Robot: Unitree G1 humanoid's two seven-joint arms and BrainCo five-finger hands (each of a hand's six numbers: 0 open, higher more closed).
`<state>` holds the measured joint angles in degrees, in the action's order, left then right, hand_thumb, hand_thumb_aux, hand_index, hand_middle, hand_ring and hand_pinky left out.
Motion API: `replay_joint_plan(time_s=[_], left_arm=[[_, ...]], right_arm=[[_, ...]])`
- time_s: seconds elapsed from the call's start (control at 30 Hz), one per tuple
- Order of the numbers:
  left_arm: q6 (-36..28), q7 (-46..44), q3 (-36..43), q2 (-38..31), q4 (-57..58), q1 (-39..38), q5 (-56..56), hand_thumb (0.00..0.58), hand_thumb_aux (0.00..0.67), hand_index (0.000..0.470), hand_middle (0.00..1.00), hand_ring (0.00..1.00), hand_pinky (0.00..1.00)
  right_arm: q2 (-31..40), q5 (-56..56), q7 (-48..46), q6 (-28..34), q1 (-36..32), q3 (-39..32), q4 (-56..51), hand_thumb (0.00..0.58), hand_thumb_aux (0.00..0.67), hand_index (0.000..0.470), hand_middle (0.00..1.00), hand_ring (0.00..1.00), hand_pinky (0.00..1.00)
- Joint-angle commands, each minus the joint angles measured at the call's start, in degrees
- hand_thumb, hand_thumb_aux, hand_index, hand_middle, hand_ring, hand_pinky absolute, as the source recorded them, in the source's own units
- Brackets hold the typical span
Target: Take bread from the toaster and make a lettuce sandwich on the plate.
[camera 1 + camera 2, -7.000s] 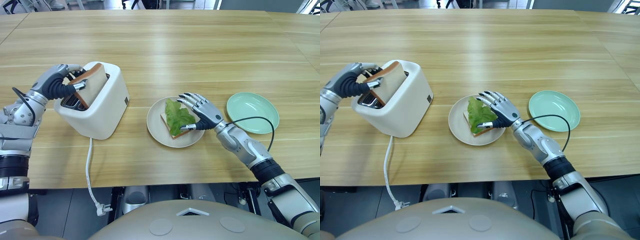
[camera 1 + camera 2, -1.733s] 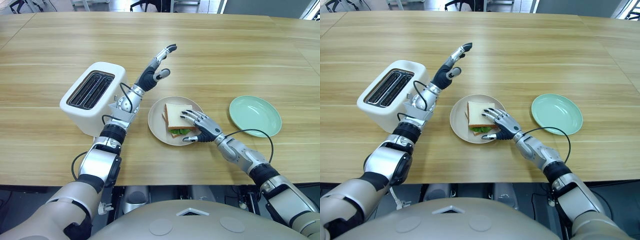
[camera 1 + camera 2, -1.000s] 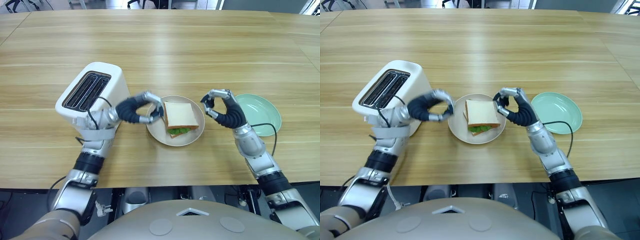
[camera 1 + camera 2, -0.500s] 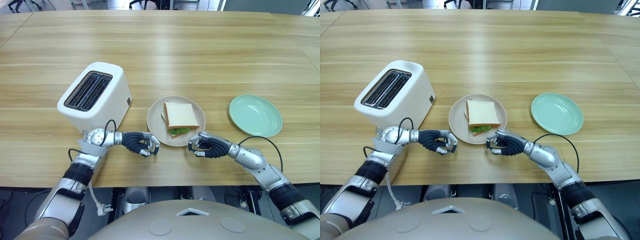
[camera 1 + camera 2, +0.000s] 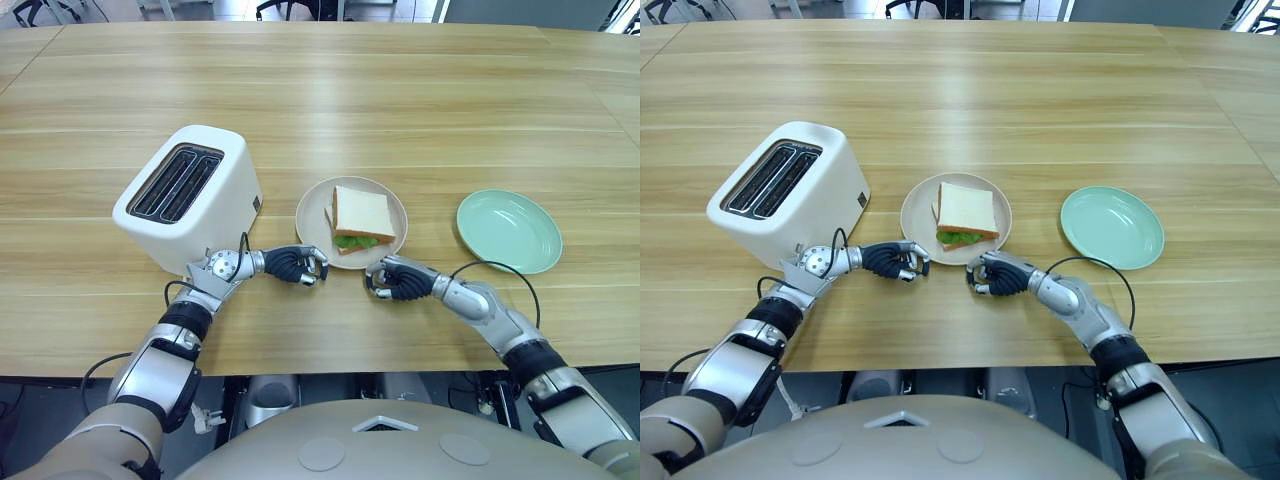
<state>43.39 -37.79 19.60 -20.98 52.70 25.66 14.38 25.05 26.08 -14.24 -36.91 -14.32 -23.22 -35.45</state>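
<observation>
The plate [image 5: 312,205] sits just beyond the two hands and between them. It holds the finished sandwich [image 5: 362,210], a square white slice on top with lettuce [image 5: 352,241] poking out along the side facing the hands.

The left hand [image 5: 297,264] rests on the table [image 5: 400,100] with its fingers curled into a loose fist, gripping nothing. It is just off the plate's near-left rim, and I cannot tell whether it touches the rim. The right hand [image 5: 398,280] is likewise balled up and holds nothing. It lies a little nearer the robot than the left hand, just short of the plate's near-right rim. A narrow gap of wood separates the two fists, and the sandwich lies straight beyond that gap, close to both hands but held by neither.

The toaster [image 5: 210,210] stands to the outside of the left hand and beyond it, near that forearm, with its two slots [image 5: 180,182] facing up. A green dish [image 5: 508,230] lies outward of the right hand and slightly beyond it, apart from the plate. A black cable [image 5: 500,268] loops from the right wrist past the dish's near rim.

The table's near edge runs under both forearms, close behind the fists. Beyond the plate, a broad stretch of tabletop reaches to the far edge.
</observation>
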Motion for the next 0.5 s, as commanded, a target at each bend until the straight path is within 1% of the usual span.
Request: replay_joint_plan(time_s=[0.03, 0.07, 0.13, 0.17, 0.2, 0.23, 0.27, 0.3, 0.33, 0.37, 0.4, 0.43, 0.5], left_arm=[[-2.1, 8.4, 0.6, 0.8, 7.2, 3.8, 4.7, 0.58, 0.67, 0.46, 1.0, 1.0, 1.0], [-3.3, 12.5, 0.3, 1.1, 9.0, 5.5, 5.8, 0.557, 0.536, 0.368, 1.0, 1.0, 1.0], [-4.7, 17.7, 0.1, 1.6, 11.2, 7.5, 7.3, 0.559, 0.544, 0.373, 1.0, 1.0, 1.0], [-5.0, 19.8, -0.3, 2.1, 12.1, 8.3, 7.4, 0.566, 0.565, 0.388, 1.0, 1.0, 1.0], [-5.4, 21.1, -1.2, 2.8, 12.9, 9.0, 6.7, 0.555, 0.531, 0.364, 1.0, 1.0, 1.0], [-5.8, 22.6, -1.9, 3.4, 13.8, 9.7, 6.1, 0.555, 0.531, 0.364, 1.0, 1.0, 1.0], [-6.3, 24.6, -2.4, 4.0, 14.8, 10.6, 6.0, 0.508, 0.434, 0.298, 1.0, 1.0, 1.0], [-7.4, 26.8, -3.4, 4.7, 16.0, 12.1, 5.4, 0.441, 0.342, 0.235, 1.0, 1.0, 1.0], [-8.6, 28.9, -4.5, 5.4, 17.3, 13.7, 4.8, 0.334, 0.234, 0.161, 1.0, 1.0, 1.0], [-9.4, 30.2, -5.3, 5.8, 18.2, 14.9, 4.4, 0.136, 0.084, 0.058, 1.0, 1.0, 1.0], [-10.2, 31.2, -6.5, 6.5, 19.3, 16.3, 3.5, 0.0, 0.0, 0.0, 1.0, 1.0, 1.0], [-11.2, 32.1, -7.8, 7.1, 20.2, 17.7, 2.7, 0.0, 0.0, 0.0, 1.0, 1.0, 1.0], [-12.7, 34.6, -9.6, 8.0, 21.4, 19.9, 1.8, 0.0, 0.0, 0.0, 0.82, 0.82, 0.82]], right_arm=[[-2.8, 6.1, 9.4, 1.8, -6.1, -1.7, -12.8, 0.58, 0.67, 0.46, 1.0, 1.0, 1.0], [-3.6, 9.1, 14.0, 3.9, -9.3, -3.1, -16.6, 0.58, 0.67, 0.46, 1.0, 1.0, 1.0], [-4.9, 12.2, 19.9, 5.9, -13.2, -4.5, -21.6, 0.58, 0.67, 0.46, 1.0, 1.0, 1.0], [-5.9, 12.4, 22.6, 6.1, -15.0, -4.3, -24.0, 0.58, 0.67, 0.46, 1.0, 1.0, 1.0], [-6.8, 12.8, 25.1, 6.4, -16.7, -4.5, -26.0, 0.58, 0.67, 0.46, 1.0, 1.0, 1.0], [-7.7, 13.5, 27.8, 7.1, -18.3, -4.9, -28.1, 0.58, 0.67, 0.46, 1.0, 1.0, 1.0], [-8.7, 14.5, 30.9, 8.3, -20.0, -5.4, -30.2, 0.58, 0.67, 0.46, 1.0, 1.0, 1.0], [-10.1, 16.6, 34.1, 10.7, -21.8, -7.0, -32.4, 0.58, 0.67, 0.46, 1.0, 1.0, 1.0], [-11.7, 18.0, 36.9, 12.6, -23.6, -8.1, -34.5, 0.58, 0.67, 0.46, 1.0, 1.0, 1.0], [-12.8, 18.8, 38.8, 13.8, -24.8, -8.9, -36.0, 0.58, 0.67, 0.46, 1.0, 1.0, 1.0], [-14.2, 19.2, 40.3, 14.9, -26.1, -9.4, -37.5, 0.58, 0.67, 0.46, 1.0, 1.0, 1.0], [-15.4, 19.3, 41.8, 15.9, -27.3, -9.6, -38.6, 0.58, 0.67, 0.46, 1.0, 1.0, 1.0], [-17.2, 18.9, 43.9, 17.1, -29.1, -9.2, -40.2, 0.58, 0.67, 0.46, 1.0, 1.0, 1.0]])
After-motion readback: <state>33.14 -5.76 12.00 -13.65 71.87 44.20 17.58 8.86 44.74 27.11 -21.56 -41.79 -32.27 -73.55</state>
